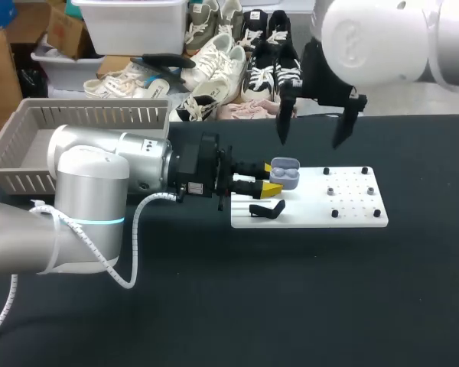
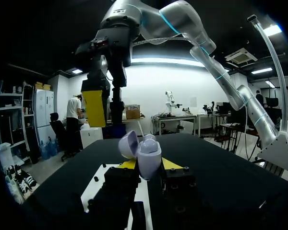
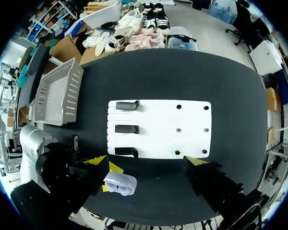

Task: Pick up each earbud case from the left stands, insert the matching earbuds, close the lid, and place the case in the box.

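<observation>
Work looks only partly done to me. My left gripper pinches one earbud case from two sides near the middle of the frame, just over the left end of the white board. The lid stands open, so I think closing it and putting the case in the basket at the upper left are left to do. I see no case in the part of the basket that shows. My right gripper hangs above the board, fingers spread wide, holding nothing. The buds sit in the case. Little dark dots on the board are too small to name. Three stands show.
</observation>
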Tool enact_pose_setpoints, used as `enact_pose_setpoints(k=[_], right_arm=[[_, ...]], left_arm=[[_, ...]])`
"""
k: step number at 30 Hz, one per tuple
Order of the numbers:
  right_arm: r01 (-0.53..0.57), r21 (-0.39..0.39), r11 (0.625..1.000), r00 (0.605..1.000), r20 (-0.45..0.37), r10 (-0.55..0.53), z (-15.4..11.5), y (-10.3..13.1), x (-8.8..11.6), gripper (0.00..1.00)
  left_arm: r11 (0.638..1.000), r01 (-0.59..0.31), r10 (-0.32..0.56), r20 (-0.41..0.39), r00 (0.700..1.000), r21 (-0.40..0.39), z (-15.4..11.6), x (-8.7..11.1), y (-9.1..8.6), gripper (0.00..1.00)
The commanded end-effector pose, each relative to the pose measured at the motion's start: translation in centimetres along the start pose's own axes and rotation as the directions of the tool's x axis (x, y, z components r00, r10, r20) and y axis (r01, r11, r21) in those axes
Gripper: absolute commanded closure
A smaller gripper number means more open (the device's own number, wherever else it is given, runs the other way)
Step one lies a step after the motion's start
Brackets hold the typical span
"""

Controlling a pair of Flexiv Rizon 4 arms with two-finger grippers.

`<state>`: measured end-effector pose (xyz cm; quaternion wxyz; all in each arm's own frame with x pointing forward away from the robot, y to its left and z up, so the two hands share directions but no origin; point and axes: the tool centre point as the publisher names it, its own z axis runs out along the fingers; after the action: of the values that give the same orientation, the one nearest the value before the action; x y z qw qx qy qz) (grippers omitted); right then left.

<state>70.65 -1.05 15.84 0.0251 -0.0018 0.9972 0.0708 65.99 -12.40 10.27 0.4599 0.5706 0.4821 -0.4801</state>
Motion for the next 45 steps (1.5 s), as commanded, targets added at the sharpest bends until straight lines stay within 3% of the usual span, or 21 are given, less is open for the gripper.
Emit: enact_pose_setpoints(k=[1, 10, 28, 40, 45], right_arm=[[-0.011, 0.002, 1.0, 0.996, 0.087, 0.011, 1.0, -0.3, 0.6, 0.0], [-0.02, 0.012, 1.0, 0.998, 0.061, 0.019, 2.0, -0.7, 1.2, 0.0], [0.014, 0.015, 1.0, 1.0, 0.015, -0.014, 1.2, -0.3, 3.7, 0.0], [-0.086, -0.086, 0.993, 0.968, 0.227, 0.104, -1.4, -4.3, 3.5, 0.0], [-0.012, -0.122, 0.992, 0.957, 0.286, 0.047, -1.2, -4.9, 4.7, 0.0]], left_arm=[[1.0, -0.001, 0.001, 0.001, 1.0, -0.005, 0.0, 0.0, -0.1, 1.0], [1.0, -0.001, 0.001, 0.001, 1.0, -0.005, 0.0, 0.0, -0.1, 1.0], [1.0, -0.001, 0.001, 0.001, 1.0, -0.005, 0.0, 0.0, -0.1, 1.0], [1.0, -0.001, 0.001, 0.001, 1.0, -0.005, 0.0, 0.0, -0.1, 1.0], [0.997, 0.053, -0.05, 0.045, 0.998, -0.063, -2.2, -0.7, -0.2, 1.0]])
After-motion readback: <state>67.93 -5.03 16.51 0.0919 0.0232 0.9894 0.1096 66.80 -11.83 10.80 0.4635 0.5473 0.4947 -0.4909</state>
